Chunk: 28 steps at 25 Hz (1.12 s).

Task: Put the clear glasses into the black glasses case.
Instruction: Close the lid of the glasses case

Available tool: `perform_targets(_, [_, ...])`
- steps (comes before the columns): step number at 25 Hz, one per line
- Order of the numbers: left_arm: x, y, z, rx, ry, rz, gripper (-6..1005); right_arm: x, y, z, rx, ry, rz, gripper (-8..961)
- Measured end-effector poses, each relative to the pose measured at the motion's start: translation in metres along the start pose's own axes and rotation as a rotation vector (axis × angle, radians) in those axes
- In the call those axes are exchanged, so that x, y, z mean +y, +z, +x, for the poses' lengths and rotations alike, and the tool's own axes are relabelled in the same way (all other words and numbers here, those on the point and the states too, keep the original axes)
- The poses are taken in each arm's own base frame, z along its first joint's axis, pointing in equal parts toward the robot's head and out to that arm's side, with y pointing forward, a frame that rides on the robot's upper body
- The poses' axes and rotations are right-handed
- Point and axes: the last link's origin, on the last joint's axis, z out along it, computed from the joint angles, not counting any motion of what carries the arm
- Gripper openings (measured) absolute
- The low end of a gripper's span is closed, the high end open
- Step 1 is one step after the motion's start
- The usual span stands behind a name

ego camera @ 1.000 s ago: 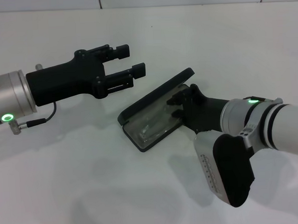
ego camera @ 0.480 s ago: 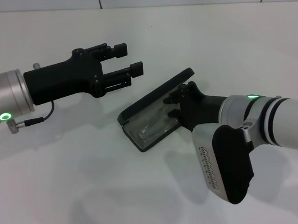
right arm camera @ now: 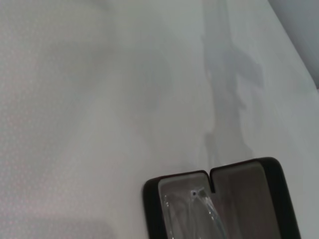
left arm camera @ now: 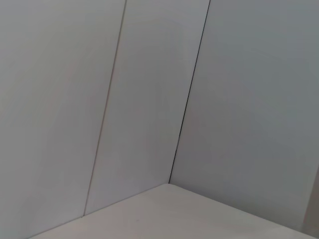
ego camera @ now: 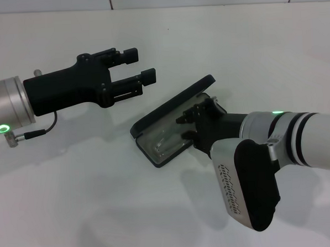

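The right claw (ego camera: pixel 194 125) covers the right end of the black glasses case (ego camera: pixel 154 124) — the clear glasses (right arm camera: pixel 194 214) run off the right wrist view's edge.

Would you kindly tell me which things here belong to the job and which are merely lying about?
Job:
- clear glasses, lying in the open case
- black glasses case
- right pincer, at the case
- left pincer, open, hovering clear of the case

Lying about:
- nothing beyond the white table
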Motion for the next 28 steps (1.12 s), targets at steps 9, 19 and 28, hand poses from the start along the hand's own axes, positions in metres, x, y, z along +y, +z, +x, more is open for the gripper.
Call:
perform_targets(9, [0.000, 0.000, 0.001, 0.000, 0.004, -0.001, 682, 0.007, 0.001, 0.006, 0.016, 0.030, -0.020, 247])
perform_targets(19, [0.000, -0.001, 0.000, -0.002, 0.002, 0.001, 682, 0.000, -0.001, 0.006, -0.009, 0.108, 0.031, 236])
perform_targets(28, [0.000, -0.005, -0.005, -0.004, -0.009, 0.013, 681, 0.000, -0.015, 0.009, -0.106, 0.334, -0.056, 16])
